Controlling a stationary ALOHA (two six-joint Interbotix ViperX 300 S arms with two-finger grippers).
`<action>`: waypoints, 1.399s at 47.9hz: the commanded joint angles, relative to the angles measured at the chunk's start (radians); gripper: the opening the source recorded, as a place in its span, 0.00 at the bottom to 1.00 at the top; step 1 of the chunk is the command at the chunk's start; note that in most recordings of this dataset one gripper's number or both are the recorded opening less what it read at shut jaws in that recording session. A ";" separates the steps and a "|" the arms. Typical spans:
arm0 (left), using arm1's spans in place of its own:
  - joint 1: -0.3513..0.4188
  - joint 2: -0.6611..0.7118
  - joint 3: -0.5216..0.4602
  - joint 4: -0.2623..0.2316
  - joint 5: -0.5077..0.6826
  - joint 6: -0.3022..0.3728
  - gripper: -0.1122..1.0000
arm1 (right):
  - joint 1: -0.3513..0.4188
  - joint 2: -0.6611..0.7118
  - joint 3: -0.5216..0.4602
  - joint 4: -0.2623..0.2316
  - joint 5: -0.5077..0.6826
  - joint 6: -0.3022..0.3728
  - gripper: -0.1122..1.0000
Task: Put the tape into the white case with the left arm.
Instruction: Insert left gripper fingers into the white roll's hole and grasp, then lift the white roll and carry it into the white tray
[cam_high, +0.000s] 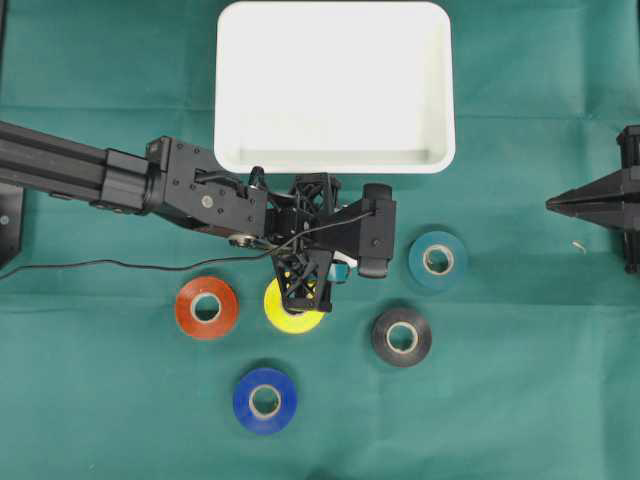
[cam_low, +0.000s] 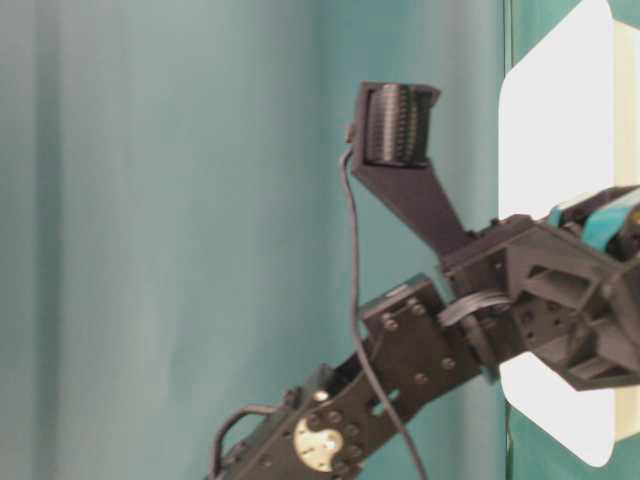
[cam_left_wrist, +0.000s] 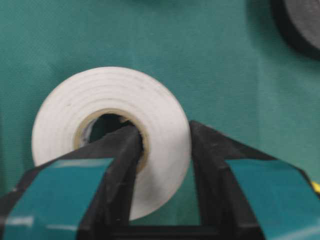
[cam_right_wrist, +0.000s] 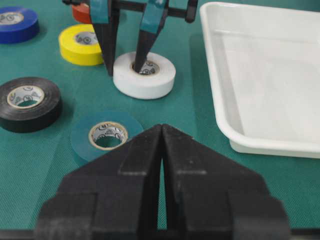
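Tape (cam_right_wrist: 144, 75), the white roll, lies flat on the cloth with the left gripper (cam_right_wrist: 125, 62) pinching its wall, one finger in the core, one outside; the case (cam_high: 335, 85) lies at twelve o'clock overhead, just beyond; the right gripper (cam_right_wrist: 161, 165), pressed together, waits well off at three.

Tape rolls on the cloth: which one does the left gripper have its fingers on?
The white roll, nearest the white case. The left gripper has one finger in its core, one outside its wall; the others lie untouched.
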 joint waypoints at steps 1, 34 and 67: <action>-0.005 -0.083 -0.012 0.000 0.006 -0.002 0.35 | -0.002 0.006 -0.012 -0.002 -0.005 0.002 0.02; 0.078 -0.164 -0.060 0.003 0.058 0.150 0.35 | -0.002 0.006 -0.012 -0.002 -0.003 0.002 0.02; 0.235 0.018 -0.253 0.002 0.058 0.308 0.35 | -0.002 0.006 -0.009 -0.002 -0.005 0.002 0.02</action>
